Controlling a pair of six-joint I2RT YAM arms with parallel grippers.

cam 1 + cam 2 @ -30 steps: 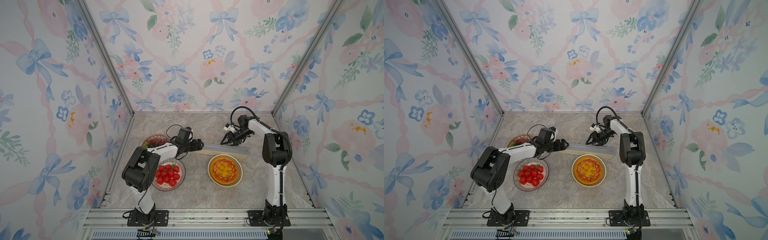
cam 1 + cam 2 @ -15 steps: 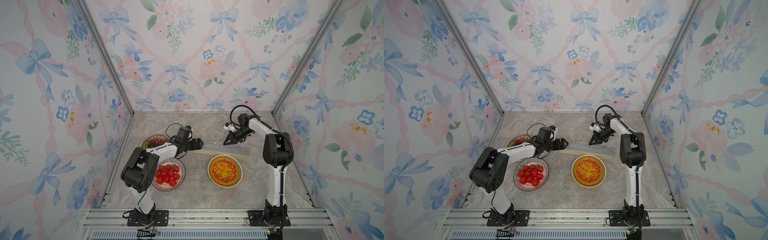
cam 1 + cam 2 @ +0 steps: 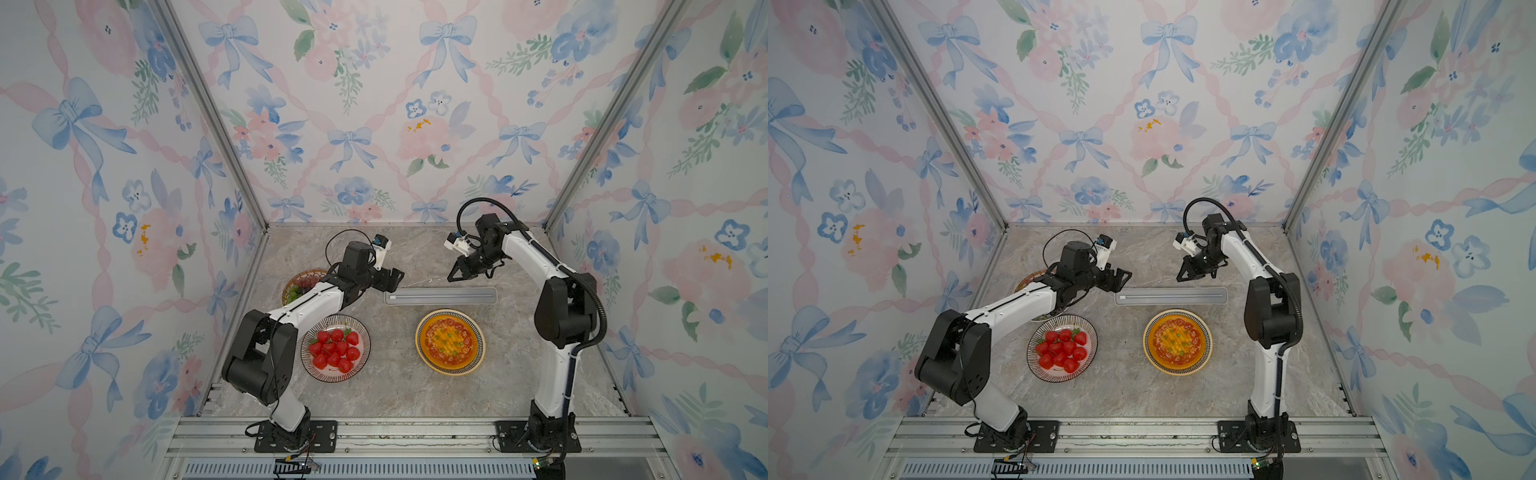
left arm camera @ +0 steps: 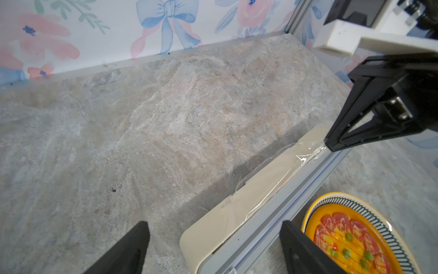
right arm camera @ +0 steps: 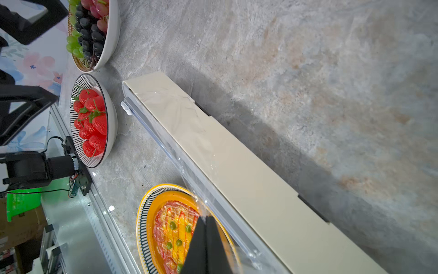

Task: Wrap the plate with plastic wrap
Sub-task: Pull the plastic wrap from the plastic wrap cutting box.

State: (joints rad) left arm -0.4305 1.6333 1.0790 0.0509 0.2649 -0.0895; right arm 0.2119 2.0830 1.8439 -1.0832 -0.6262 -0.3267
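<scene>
With my right gripper (image 3: 452, 276) clamped on the edge of the thin, glossy, crinkly plastic wrap (image 4: 305, 154) at the long, smooth cream box (image 3: 440, 297) behind the round orange plate (image 3: 450, 341), I should draw it out slowly and level, and bring my left gripper (image 3: 396, 280), spread wide beside the box's other end, down to pin it.

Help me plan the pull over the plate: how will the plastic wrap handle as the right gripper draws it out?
Probably floppy and very light: the plastic wrap bunches into a creased strand at the shut right gripper. Likely clingy: it stretches in creases up off the cream box. The box may slide: the left gripper is open.
</scene>
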